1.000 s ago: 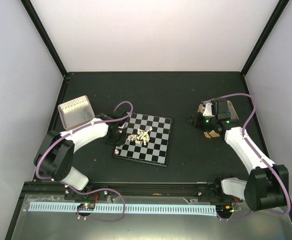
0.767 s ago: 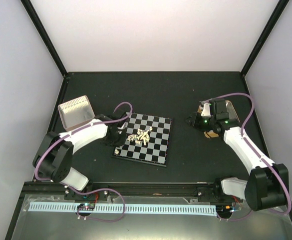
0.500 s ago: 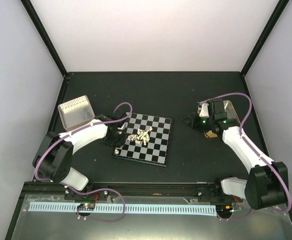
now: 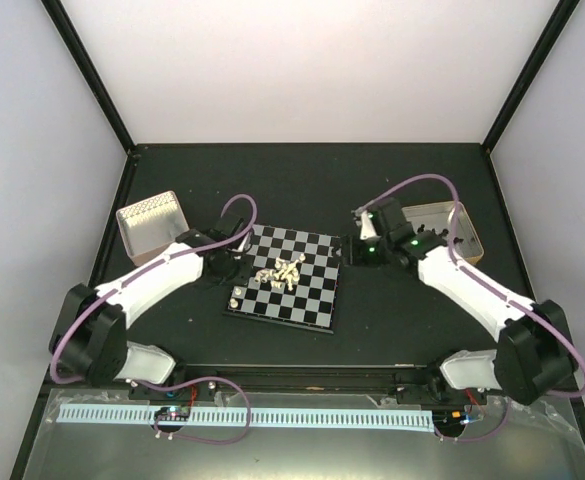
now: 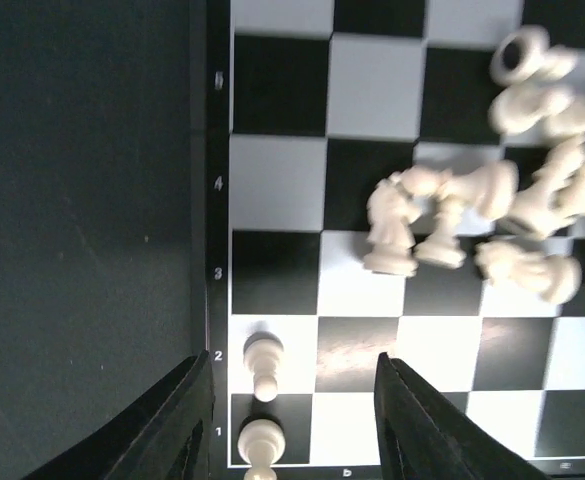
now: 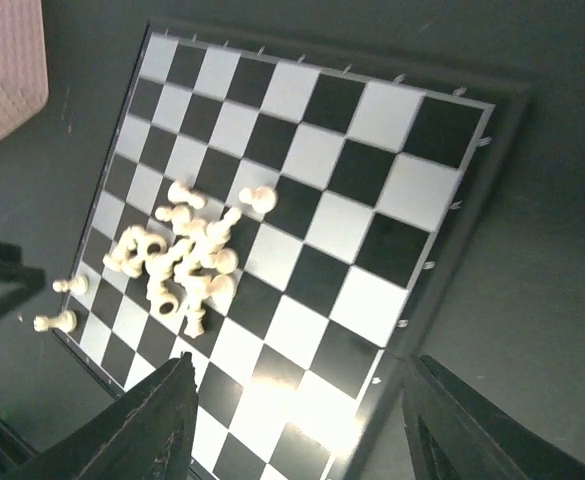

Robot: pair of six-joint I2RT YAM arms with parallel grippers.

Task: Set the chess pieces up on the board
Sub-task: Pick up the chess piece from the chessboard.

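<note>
As the left gripper (image 5: 292, 425) and right gripper (image 6: 307, 430) hang spread and empty, the heap of tiny cream-white chess pieces (image 4: 280, 273) lies on the small black-and-silver checkered board (image 4: 317, 296), just toward the right edge of the bench (image 4: 402, 180) from the nearer left one.

Matte black tabletop (image 4: 302, 180) — pale lilac walls (image 4: 312, 70), black corner posts (image 4: 87, 75)

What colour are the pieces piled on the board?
The pieces are cream-white; the left wrist view shows it best.
</note>
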